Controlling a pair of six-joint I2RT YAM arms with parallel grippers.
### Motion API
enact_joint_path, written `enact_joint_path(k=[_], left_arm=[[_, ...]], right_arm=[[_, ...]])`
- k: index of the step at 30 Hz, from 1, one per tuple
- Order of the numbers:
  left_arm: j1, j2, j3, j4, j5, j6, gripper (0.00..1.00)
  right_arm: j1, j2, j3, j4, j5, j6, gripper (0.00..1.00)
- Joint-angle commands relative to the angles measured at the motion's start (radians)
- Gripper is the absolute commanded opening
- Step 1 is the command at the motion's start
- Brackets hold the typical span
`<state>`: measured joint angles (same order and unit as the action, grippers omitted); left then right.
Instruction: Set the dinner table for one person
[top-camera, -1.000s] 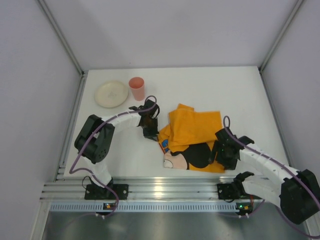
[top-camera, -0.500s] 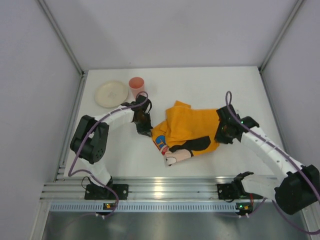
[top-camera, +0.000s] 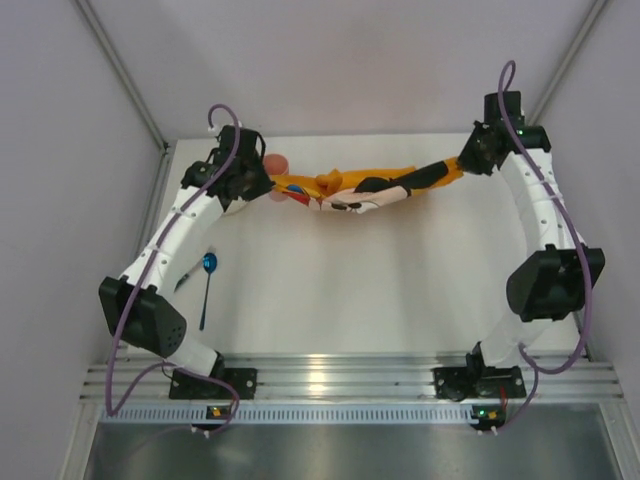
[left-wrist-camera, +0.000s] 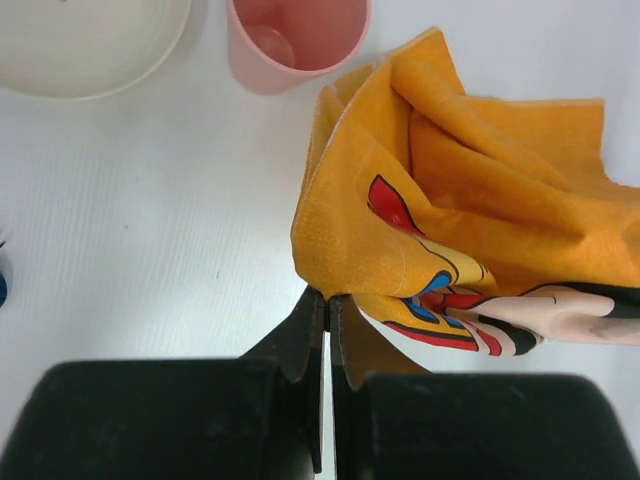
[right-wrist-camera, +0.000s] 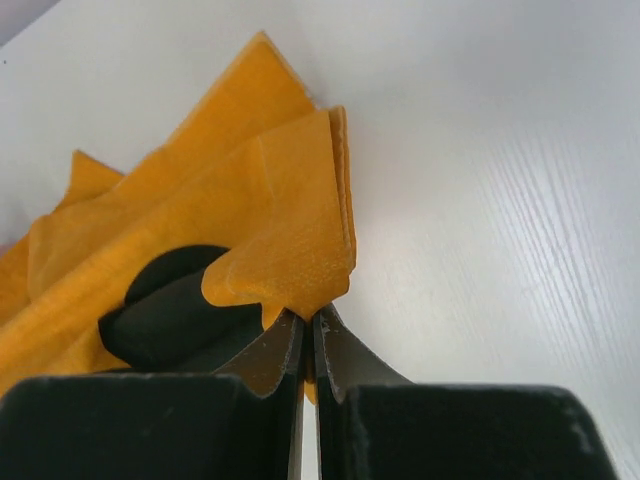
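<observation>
Two black grippers pinch one cloth between them, stretched across the far half of the table.

At the far left of the top view, near eight o'clock, a spoon with a blue bowl and thin dark handle (top-camera: 208, 264) lies on the tabletop, bowl toward twelve. Above it, at about ten o'clock, the left gripper (top-camera: 245, 180) (left-wrist-camera: 328, 300) has its jaws pressed together on a corner of the orange printed cloth mat with the cartoon mouse (top-camera: 360, 190) (left-wrist-camera: 450, 200) (right-wrist-camera: 200, 230). In the left wrist view a cream round plate (left-wrist-camera: 80, 40) sits at eleven o'clock and a pink plastic cup (left-wrist-camera: 298, 40) (top-camera: 275, 163) stands upright just beside it at twelve, close to the gathered cloth edge.

The cloth runs as a twisted band from ten o'clock to two o'clock, sagging a little in the middle – whether that middle touches the table I cannot tell.

At two o'clock the right gripper (top-camera: 470, 160) (right-wrist-camera: 308, 320) is clamped tight on the opposite orange corner, with folded layers fanning away from its tips.

The dinner table, a large flat white rectangular tabletop (top-camera: 380, 290), fills the centre of the top view – its ridged silver metal rail (top-camera: 330, 385) runs along the six o'clock edge, where both arm bases are bolted.
</observation>
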<state>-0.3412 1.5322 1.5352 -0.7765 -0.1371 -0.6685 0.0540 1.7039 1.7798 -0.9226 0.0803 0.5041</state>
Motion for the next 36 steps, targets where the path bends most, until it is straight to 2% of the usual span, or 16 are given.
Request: enact_joint_path(k=[1,2,3,5,6,11,15,17,19,22,27,32,36], left_arm=[[0.004,0.011,0.027,-0.132,-0.087,-0.032,0.0],[0.004,-0.045,-0.007,-0.13,-0.107,-0.042,0.0],[0.004,-0.078,-0.05,-0.122,-0.134,-0.045,0.0],[0.004,-0.183,-0.199,-0.109,-0.134,-0.052,0.0],[0.004,-0.216,-0.29,-0.115,-0.124,-0.055,0.0],[0.002,-0.403,-0.522,-0.17,-0.122,-0.114,0.0],[0.002,-0.387,-0.694,-0.152,-0.056,-0.108,0.0],[-0.008,-0.287,-0.67,-0.17,0.002,-0.112,0.0],[-0.013,-0.216,-0.647,-0.173,0.004,-0.14,0.0],[-0.013,-0.192,-0.627,-0.146,0.022,-0.184,0.0],[-0.013,-0.208,-0.647,-0.159,0.068,-0.247,0.0],[-0.012,-0.3,-0.627,-0.289,0.08,-0.319,0.0],[-0.012,-0.36,-0.516,-0.424,0.018,-0.336,0.0]], right_arm=[[0.01,-0.021,0.049,-0.117,-0.071,-0.004,0.0],[0.013,-0.053,-0.004,-0.117,-0.068,-0.004,0.0],[0.015,-0.143,-0.157,-0.102,-0.071,-0.001,0.0],[0.015,-0.243,-0.323,-0.078,-0.076,0.01,0.0],[0.015,-0.333,-0.465,-0.081,-0.074,0.017,0.0],[0.015,-0.561,-0.825,-0.136,-0.053,0.066,0.0],[0.015,-0.613,-0.972,-0.11,-0.076,0.088,0.0],[0.017,-0.586,-1.028,-0.067,-0.086,0.086,0.0],[0.015,-0.531,-1.051,-0.023,-0.14,0.068,0.0],[0.015,-0.469,-1.048,0.063,-0.134,0.057,0.0],[0.014,-0.405,-0.924,0.025,-0.086,0.05,0.0],[0.015,-0.469,-0.85,-0.105,-0.076,0.03,0.0],[0.018,-0.62,-0.838,-0.249,-0.151,0.043,0.0]])
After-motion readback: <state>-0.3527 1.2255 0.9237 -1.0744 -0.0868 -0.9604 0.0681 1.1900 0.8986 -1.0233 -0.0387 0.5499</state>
